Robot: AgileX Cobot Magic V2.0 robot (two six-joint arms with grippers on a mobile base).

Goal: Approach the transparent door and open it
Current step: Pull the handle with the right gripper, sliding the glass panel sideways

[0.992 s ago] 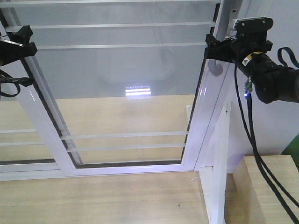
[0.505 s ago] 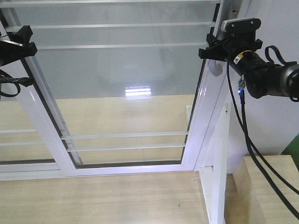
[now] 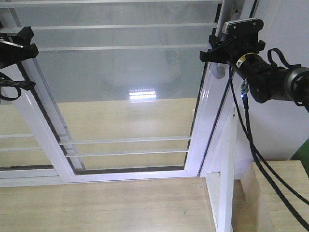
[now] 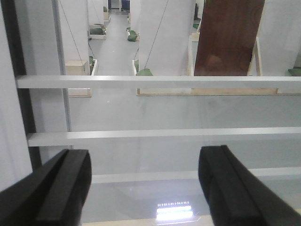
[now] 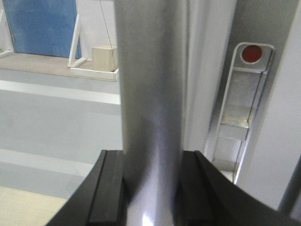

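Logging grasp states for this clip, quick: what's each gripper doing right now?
Left gripper: open, holding nothing.
Right gripper: closed on the grey handle of the transparent door.

1. We can read no words, numbers or brand names in any view.
2. A small yellow sticker (image 3: 249, 59) sits on the right arm (image 3: 270, 79); its print is too small for us to read.
3. A plain red dot (image 5: 252, 53) tops the grey lock plate (image 5: 235, 127) of the transparent door (image 3: 193, 150).
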